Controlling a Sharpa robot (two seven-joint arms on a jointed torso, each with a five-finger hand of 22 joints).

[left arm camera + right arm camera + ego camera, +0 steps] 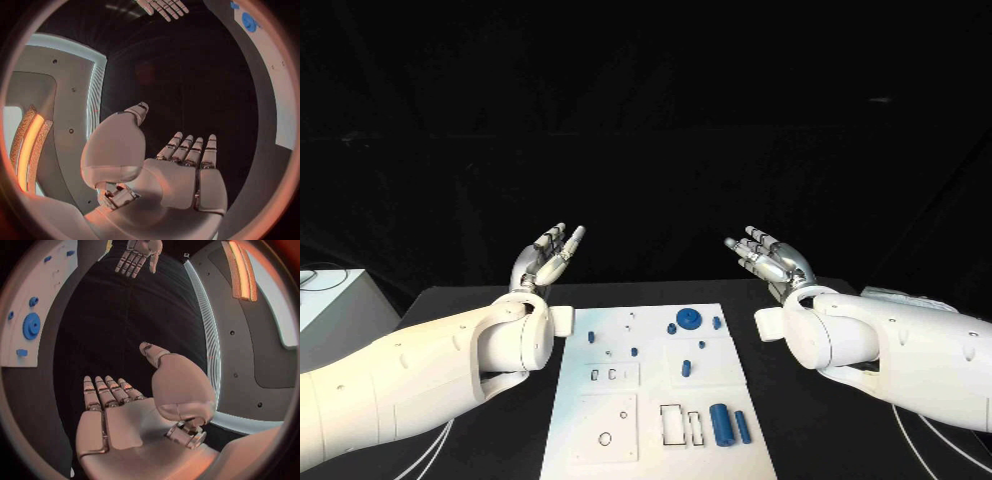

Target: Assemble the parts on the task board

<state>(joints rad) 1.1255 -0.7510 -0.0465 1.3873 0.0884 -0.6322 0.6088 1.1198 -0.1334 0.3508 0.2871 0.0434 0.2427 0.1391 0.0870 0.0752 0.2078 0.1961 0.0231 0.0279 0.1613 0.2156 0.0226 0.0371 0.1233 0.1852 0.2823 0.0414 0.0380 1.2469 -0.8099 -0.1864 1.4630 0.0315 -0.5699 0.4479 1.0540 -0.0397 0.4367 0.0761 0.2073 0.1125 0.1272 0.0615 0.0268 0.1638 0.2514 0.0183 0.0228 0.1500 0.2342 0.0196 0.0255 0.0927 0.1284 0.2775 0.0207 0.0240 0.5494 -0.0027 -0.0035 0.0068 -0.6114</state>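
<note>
Board position: the flat white rectangular task board point(661, 395) is laid on the black table point(473, 300), between the two white arms, with its long axis running away from the robot.

Parts on the board: a round blue toothed gear point(688, 319) is seen near the far edge; a thick blue cylinder point(721, 424) and a thinner blue rod point(743, 427) are laid side by side near the front right, both lengthwise along the board.

Left hand: the silver left hand point(548, 256) is raised beyond the board's far left corner, fingers spread apart, nothing held.

Right hand: the silver right hand point(772, 257) is raised beyond the far right corner, fingers likewise apart, nothing held.

Deciding relation: every part lies nearer the robot than either hand and lower, so a hand must be drawn back and lowered. The cylinder and rod are judged closer to the right arm's side; the gear sits about midway, slightly right.

Writing: no brand, label or readable text is seen anywhere.
</note>
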